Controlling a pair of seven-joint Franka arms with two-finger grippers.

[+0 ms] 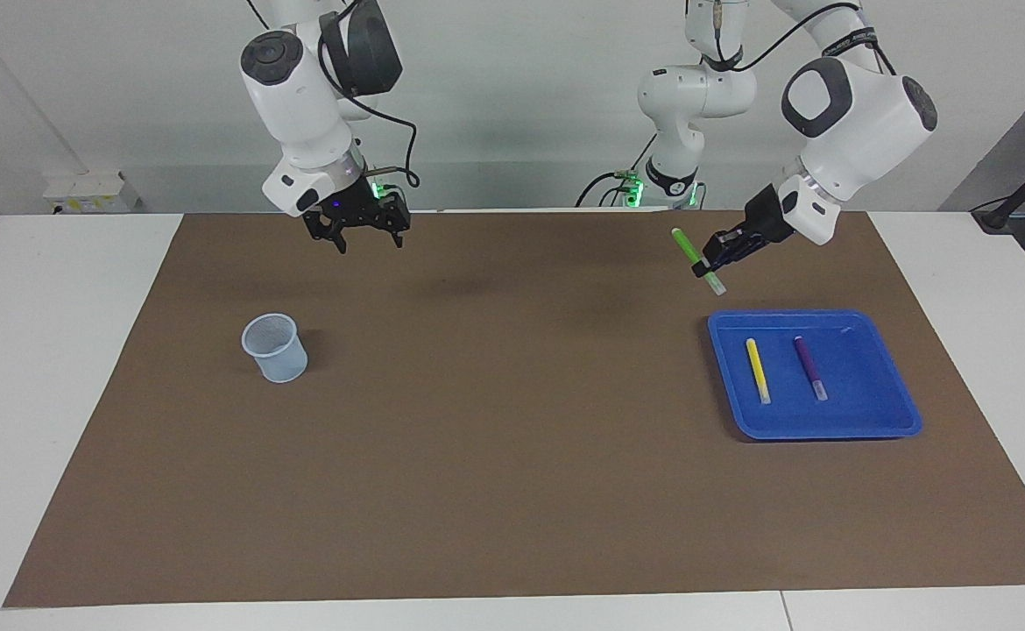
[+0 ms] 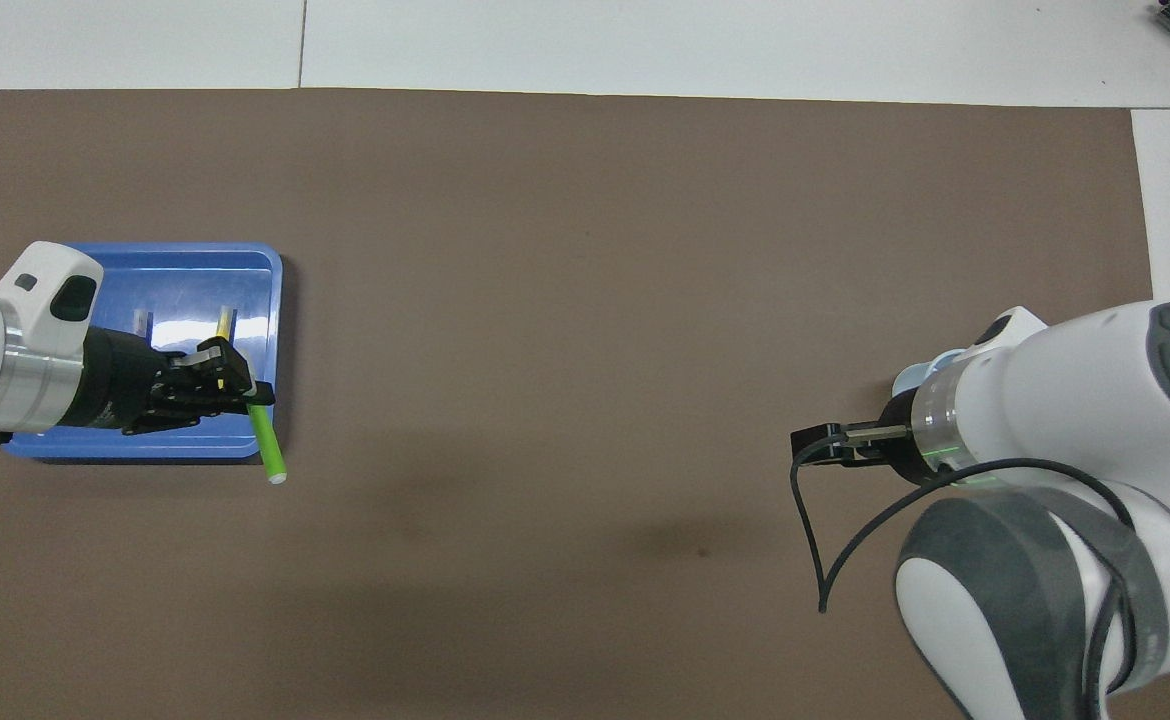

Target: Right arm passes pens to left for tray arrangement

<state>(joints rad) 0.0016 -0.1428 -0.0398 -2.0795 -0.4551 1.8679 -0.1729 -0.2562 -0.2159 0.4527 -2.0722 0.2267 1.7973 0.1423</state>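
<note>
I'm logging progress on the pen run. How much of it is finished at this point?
Done: the yellow pen and purple pen lie side by side in the blue tray. In hand: the left gripper holds the green pen, tilted, in the air by the tray's edge nearest the robots. Left: laying that pen in the tray. The right gripper waits, jaws open and empty, up near the cup's end.

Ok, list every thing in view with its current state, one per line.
Green pen: held tilted in the air, near the tray's robot-side rim.
Left pincer: shut on green pen.
Right pincer: open, holding nothing, waiting in the air.
Yellow pen: lying in tray.
Purple pen: lying in tray, beside yellow.
Tray: holds two pens.
Cup: upright, looks empty.
</note>
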